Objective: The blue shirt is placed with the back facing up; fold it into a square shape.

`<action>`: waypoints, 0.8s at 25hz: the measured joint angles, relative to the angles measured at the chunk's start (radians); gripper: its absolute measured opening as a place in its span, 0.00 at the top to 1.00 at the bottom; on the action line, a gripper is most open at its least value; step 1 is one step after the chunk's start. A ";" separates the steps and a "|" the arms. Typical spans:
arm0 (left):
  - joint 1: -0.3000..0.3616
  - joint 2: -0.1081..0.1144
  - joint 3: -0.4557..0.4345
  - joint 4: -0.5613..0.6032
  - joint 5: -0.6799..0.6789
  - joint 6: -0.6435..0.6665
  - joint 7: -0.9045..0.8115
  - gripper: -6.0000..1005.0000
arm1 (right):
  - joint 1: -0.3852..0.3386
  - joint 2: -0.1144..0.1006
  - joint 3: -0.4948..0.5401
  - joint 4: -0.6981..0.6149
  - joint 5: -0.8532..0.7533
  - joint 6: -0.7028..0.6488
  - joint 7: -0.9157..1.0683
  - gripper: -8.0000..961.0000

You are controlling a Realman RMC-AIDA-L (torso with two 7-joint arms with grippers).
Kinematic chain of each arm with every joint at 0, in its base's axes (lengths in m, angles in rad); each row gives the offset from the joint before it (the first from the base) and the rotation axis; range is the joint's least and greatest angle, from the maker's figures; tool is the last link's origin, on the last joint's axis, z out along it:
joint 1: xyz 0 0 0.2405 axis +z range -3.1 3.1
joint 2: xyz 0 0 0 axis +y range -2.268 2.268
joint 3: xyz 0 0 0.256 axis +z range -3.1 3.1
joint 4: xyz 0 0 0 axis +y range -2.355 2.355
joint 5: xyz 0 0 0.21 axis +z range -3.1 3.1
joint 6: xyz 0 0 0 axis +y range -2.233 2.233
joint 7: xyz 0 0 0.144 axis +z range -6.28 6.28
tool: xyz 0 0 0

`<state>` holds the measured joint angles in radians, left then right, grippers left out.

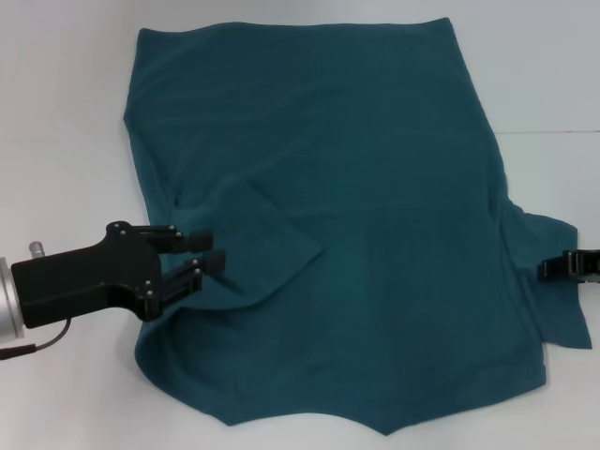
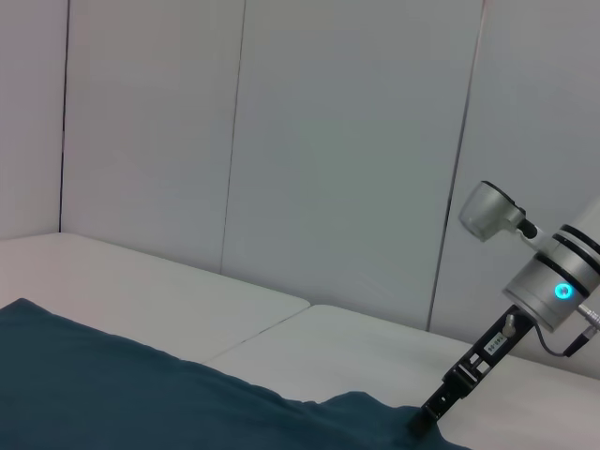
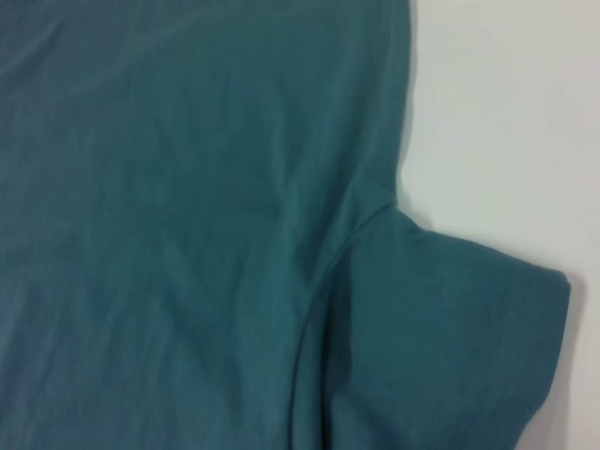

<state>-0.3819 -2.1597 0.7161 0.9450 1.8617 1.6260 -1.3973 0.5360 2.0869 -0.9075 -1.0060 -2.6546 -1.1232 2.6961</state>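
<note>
The blue shirt [image 1: 337, 234] lies spread out flat on the white tabletop [image 1: 66, 187]. It fills most of the head view. Its straight hem is at the far end, and the neck end is close to the robot. The side facing up is plain teal-blue. No letters, labels or brand names can be read on it in any view.

The shirt's left sleeve is folded in over the body of the shirt. It makes a pointed flap [image 1: 281, 258] near the middle left. The right sleeve [image 1: 553, 281] is not folded. It sticks out flat on the tabletop.

The left gripper [image 1: 211, 248] is at the left edge of the shirt, just beside the folded flap. Its jaws are a little way apart, one black pad above the other. No cloth can be seen pinched between them.

The right gripper [image 1: 567, 265] is at the right edge of the head view, over the right sleeve. Only a small black part of it shows there. In the left wrist view it [image 2: 427, 412] points down with its tip at the cloth. I cannot tell how far its jaws are open or whether they hold the sleeve.

The right wrist view shows the sleeve [image 3: 450, 328] lying flat, with its seam curving where it joins the shirt.
</note>
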 joint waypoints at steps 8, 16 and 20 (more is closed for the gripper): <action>0.000 0.000 -0.001 0.000 0.000 0.000 0.000 0.71 | 0.005 -0.002 0.001 0.017 0.001 0.014 0.000 0.49; 0.001 0.000 -0.003 -0.002 -0.002 0.000 0.000 0.71 | 0.006 -0.001 0.001 0.024 0.001 0.025 -0.022 0.57; 0.005 0.000 -0.004 -0.003 -0.003 0.000 0.001 0.71 | 0.009 -0.001 0.000 0.033 0.004 0.034 -0.036 0.65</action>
<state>-0.3771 -2.1599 0.7119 0.9420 1.8583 1.6259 -1.3964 0.5446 2.0859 -0.9072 -0.9726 -2.6506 -1.0891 2.6606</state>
